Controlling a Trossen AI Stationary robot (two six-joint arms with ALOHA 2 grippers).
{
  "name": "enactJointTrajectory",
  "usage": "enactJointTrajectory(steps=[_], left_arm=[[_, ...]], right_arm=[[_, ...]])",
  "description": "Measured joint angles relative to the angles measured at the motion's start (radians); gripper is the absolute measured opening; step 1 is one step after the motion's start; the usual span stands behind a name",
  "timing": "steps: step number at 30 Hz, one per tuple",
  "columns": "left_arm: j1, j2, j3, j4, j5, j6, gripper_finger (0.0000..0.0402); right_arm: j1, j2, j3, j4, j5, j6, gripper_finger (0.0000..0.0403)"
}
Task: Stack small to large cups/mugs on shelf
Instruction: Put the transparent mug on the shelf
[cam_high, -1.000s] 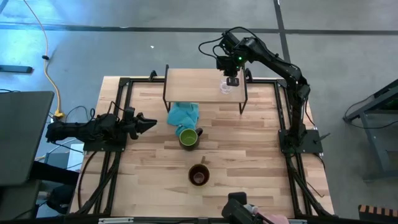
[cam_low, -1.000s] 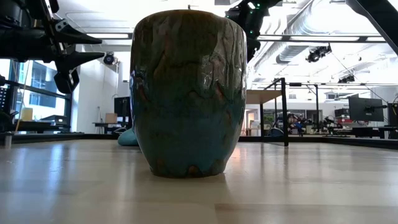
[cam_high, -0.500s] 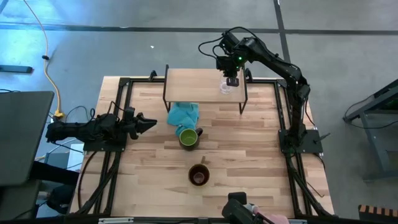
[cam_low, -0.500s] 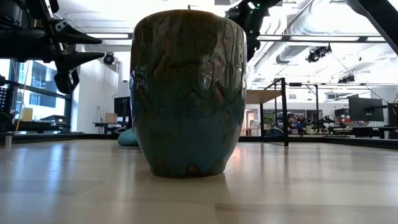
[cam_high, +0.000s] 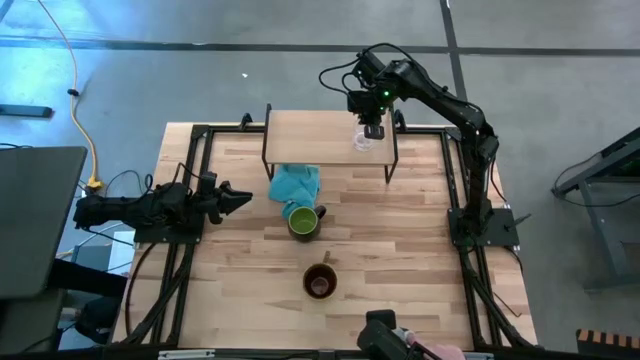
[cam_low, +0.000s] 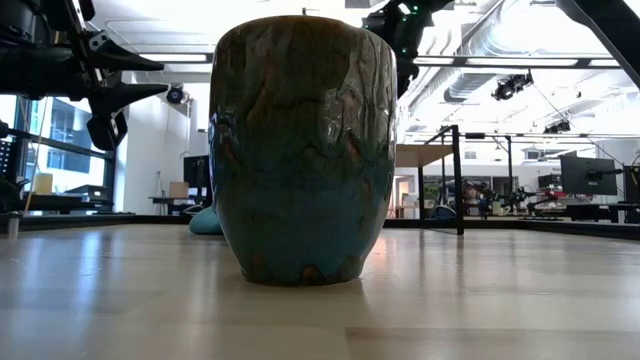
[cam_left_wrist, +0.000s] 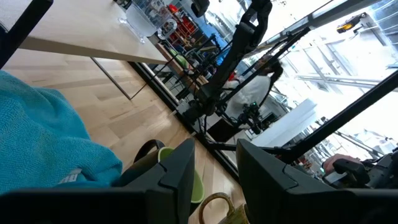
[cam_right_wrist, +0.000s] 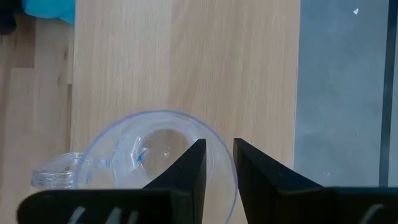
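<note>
The small clear glass cup stands on its base on the light-wood shelf, near the shelf's right end. My right gripper is above it, part open around its rim, and the right wrist view shows the cup from above. The green-lined mug stands on the table beside the teal cloth. The brown mug stands nearer the front edge and fills the low view. My left gripper waits open at the table's left, clear of everything. My right gripper is part open around the glass cup's rim, on the side opposite the handle. One finger is inside the cup and one is outside. The fingers point down from above. The cup stands upright on the shelf.
The shelf stands on thin black legs at the table's far side, and the teal cloth lies partly under it. Black metal frames run along the table's left and right sides. Bare tabletop lies to the right of the mugs.
</note>
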Motion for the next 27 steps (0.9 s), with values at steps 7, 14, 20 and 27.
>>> enactJointTrajectory(steps=[7, 14, 20, 27], left_arm=[[0.0, 0.0, 0.0, 0.0, 0.0, 0.0, 0.0106], [0.0, 0.0, 0.0, 0.0, 0.0, 0.0, 0.0106], [0.0, 0.0, 0.0, 0.0, 0.0, 0.0, 0.0106], [0.0, 0.0, 0.0, 0.0, 0.0, 0.0, 0.0106]], right_arm=[[0.0, 0.0, 0.0, -0.013, 0.0, 0.0, 0.0073], [-0.001, 0.0, 0.0, -0.013, 0.0, -0.005, 0.0073], [-0.001, 0.0, 0.0, -0.012, 0.017, -0.007, 0.0073], [-0.001, 0.0, 0.0, -0.013, 0.017, -0.004, 0.0079]])
